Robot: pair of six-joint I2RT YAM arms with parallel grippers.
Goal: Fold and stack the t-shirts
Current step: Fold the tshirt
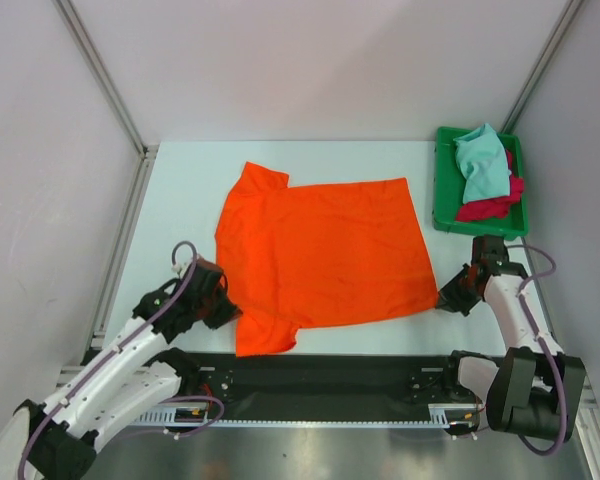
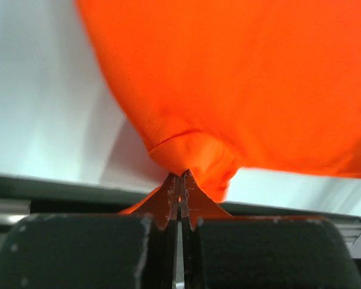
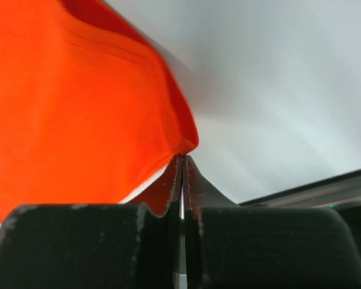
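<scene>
Inspection finds the first fold in hand: your orange t-shirt lies flat mid-table. Left gripper is clamped on its near-left edge, right gripper on its near-right corner. Next calls for an even lift, probably toward the far edge. In the green tray, the teal t-shirt mostly hides the crimson t-shirt.

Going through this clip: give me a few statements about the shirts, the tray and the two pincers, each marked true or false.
1. The bright orange cloth t-shirt lies spread out on the white table. True.
2. The left pincer is open and clear of the cloth. False: it is shut on the near left edge of the orange t-shirt.
3. The right pincer is shut on the orange t-shirt's near right corner. True.
4. The green plastic tray is empty. False: it holds a light teal cloth shirt lying on a crimson red cloth shirt.
</scene>
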